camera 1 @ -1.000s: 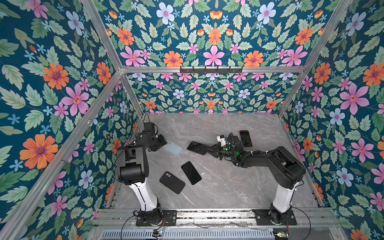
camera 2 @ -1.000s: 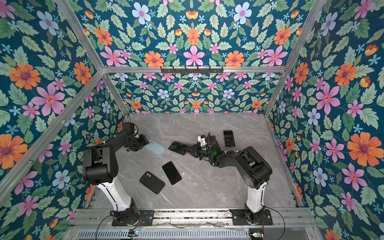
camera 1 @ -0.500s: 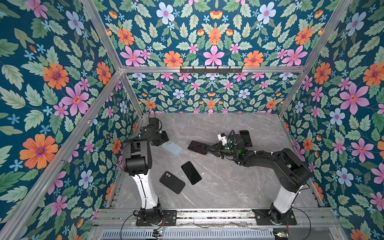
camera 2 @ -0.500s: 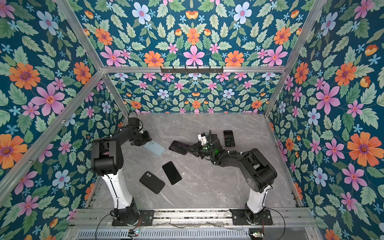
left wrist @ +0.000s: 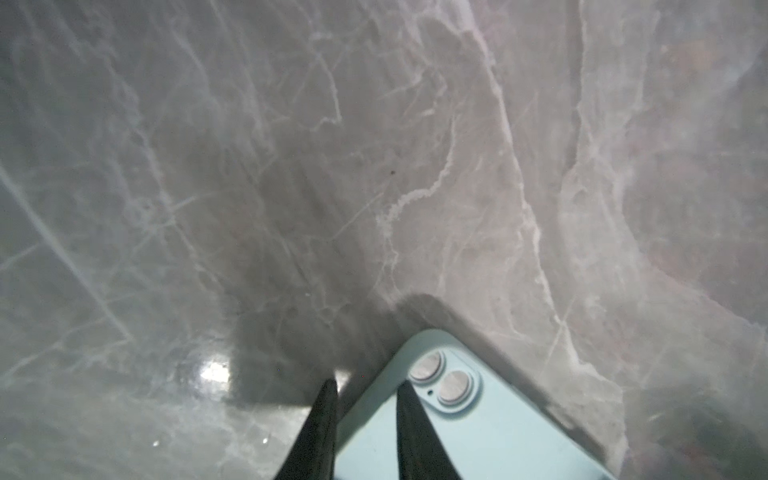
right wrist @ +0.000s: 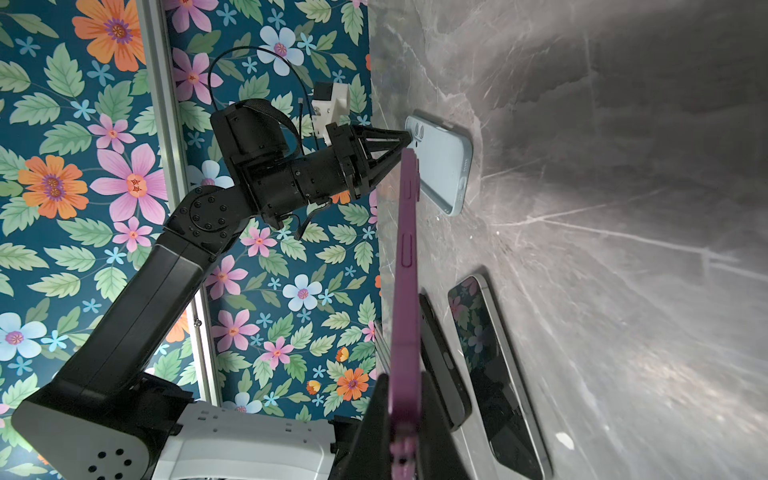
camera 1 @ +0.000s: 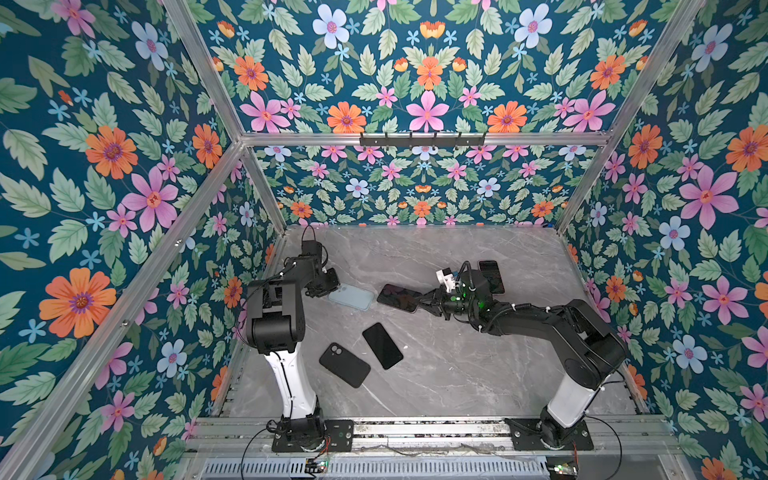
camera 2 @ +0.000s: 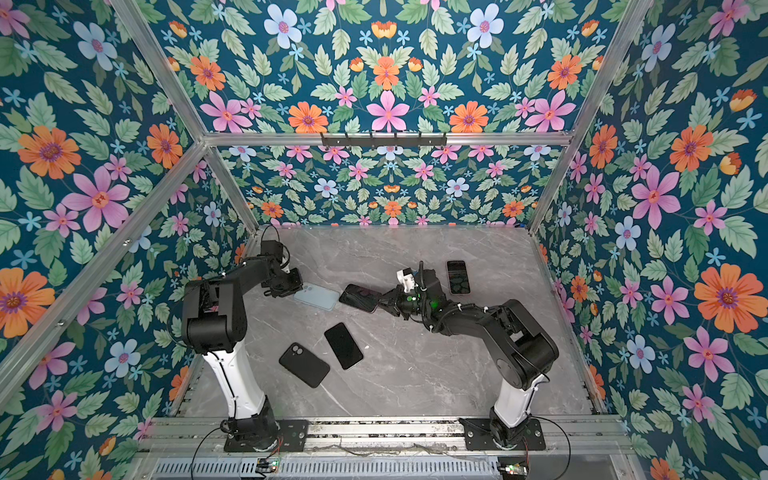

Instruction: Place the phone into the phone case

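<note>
A light blue phone case (camera 1: 351,296) (camera 2: 316,296) lies open side up on the marble table, left of centre. My left gripper (camera 1: 332,286) (left wrist: 365,382) sits at its camera corner. One finger is over the case (left wrist: 478,428), the other just outside its edge, and the jaws are narrowed on that edge. My right gripper (camera 1: 424,300) (right wrist: 405,378) is shut on the end of a purple-edged phone (camera 1: 398,297) (right wrist: 406,257). It holds the phone just right of the case (right wrist: 446,166), with the dark screen facing up in both top views.
A black case (camera 1: 344,364) (right wrist: 444,365) and a black phone (camera 1: 382,345) (right wrist: 498,374) lie side by side near the front. Another phone (camera 1: 490,276) lies at the back right, behind my right wrist. Flowered walls enclose the table on three sides.
My left gripper has reached right to the blue case's corner and its jaws have closed in. My right gripper still holds the purple-edged phone in nearly the same spot.
</note>
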Tool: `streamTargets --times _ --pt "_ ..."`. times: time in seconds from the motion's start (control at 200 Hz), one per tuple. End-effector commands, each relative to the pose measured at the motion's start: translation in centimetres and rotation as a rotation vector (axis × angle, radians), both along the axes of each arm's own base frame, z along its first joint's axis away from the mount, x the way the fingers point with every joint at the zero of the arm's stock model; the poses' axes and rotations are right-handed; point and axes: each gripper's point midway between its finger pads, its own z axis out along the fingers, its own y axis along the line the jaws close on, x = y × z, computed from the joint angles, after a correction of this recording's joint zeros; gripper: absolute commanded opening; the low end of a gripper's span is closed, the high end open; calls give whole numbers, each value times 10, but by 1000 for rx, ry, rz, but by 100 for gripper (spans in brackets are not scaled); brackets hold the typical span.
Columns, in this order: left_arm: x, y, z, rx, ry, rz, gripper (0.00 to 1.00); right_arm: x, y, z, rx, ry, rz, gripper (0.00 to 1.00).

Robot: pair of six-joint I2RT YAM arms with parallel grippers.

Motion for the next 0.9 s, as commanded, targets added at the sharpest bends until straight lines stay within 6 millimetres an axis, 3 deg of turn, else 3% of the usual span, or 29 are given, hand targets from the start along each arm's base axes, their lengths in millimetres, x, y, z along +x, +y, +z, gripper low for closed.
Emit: streamTargets --times 0.0,0.185,0.36,0.365,0.505,0.65,0.76,0.895 --pt "-14 2 -6 27 49 -11 21 1 1 12 21 -46 4 0" --pt "-13 -10 4 55 18 -54 13 -2 -1 17 -1 -65 15 0" --pt "-10 -40 13 62 -18 -144 8 -15 -6 20 -38 -85 96 0" --pt "-10 -41 13 62 -19 -146 8 -16 -7 27 -31 -100 98 0" --pt "-11 -75 22 44 -42 -224 6 -38 -24 39 -48 -138 159 0" --pt "-22 -119 28 19 -60 -327 5 -68 -58 43 -131 -165 175 0" --pt "-38 -162 32 -3 -64 -447 5 -87 -84 47 -188 -190 154 0" --pt "-61 -200 33 4 -47 -547 6 -101 -104 45 -194 -170 119 0"
